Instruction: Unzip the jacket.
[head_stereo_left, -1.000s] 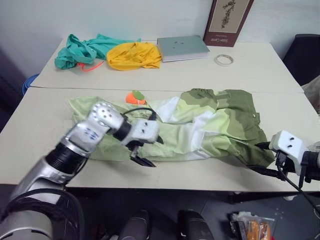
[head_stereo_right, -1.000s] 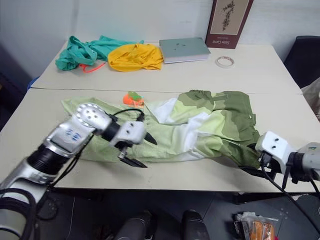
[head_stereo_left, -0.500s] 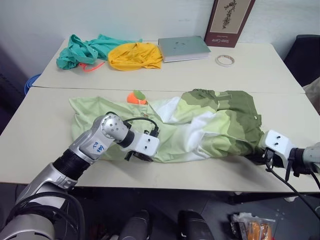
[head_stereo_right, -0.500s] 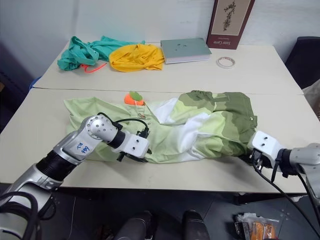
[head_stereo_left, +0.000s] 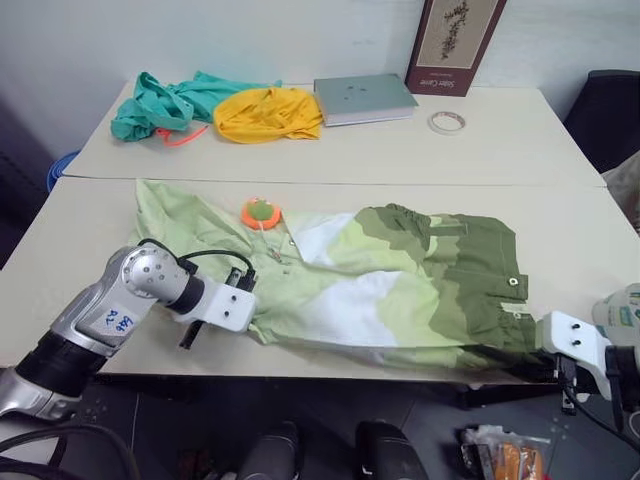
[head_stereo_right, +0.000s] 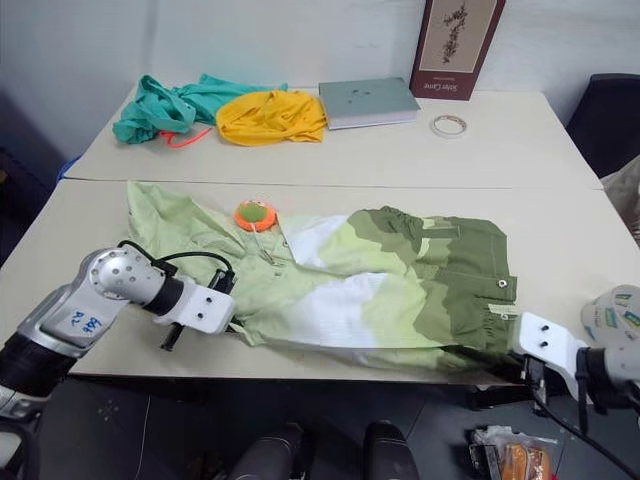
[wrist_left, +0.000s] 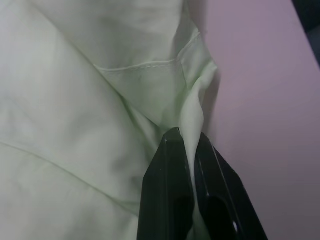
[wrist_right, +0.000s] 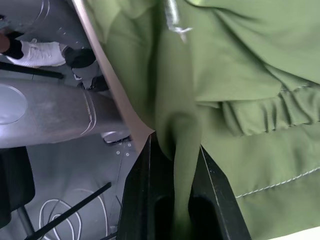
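Left wrist view: left gripper (wrist_left: 186, 137) is pinching a fold of pale green cloth at the jacket (head_stereo_left: 380, 290) edge, fingers clamped tight on fabric. Right gripper (wrist_right: 175, 145) is doing the same on an olive fold by the elastic hem, right at the table (head_stereo_left: 80, 230) front edge.

Jacket is lying flat across the near table, hood end toward robot's left, olive hem toward robot's right. Both grippers are gripping opposite ends, likely pulling it taut and flat so the front zipper lies straight and reachable. Zipper looks closed as far as I can tell; the pull is too small to pick out. So unzipping itself is not yet begun, judging by this; this looks like the spreading step.

An orange round thing (head_stereo_left: 259, 212) is sitting on the jacket near the collar, probably a cord toggle or tag, can't say which.

Counts: one jacket, two grippers both clenched on it, two tables pushed together. On the far table: one teal garment (head_stereo_left: 165, 102), one yellow garment (head_stereo_left: 268, 112), one grey book (head_stereo_left: 364, 96), one tape roll (head_stereo_left: 447, 121), one dark red book or box leaning at the wall. All are well apart from the jacket, not in the way.

Risk, as a guess: the right grip is sitting at the table lip, so cloth could slide off.
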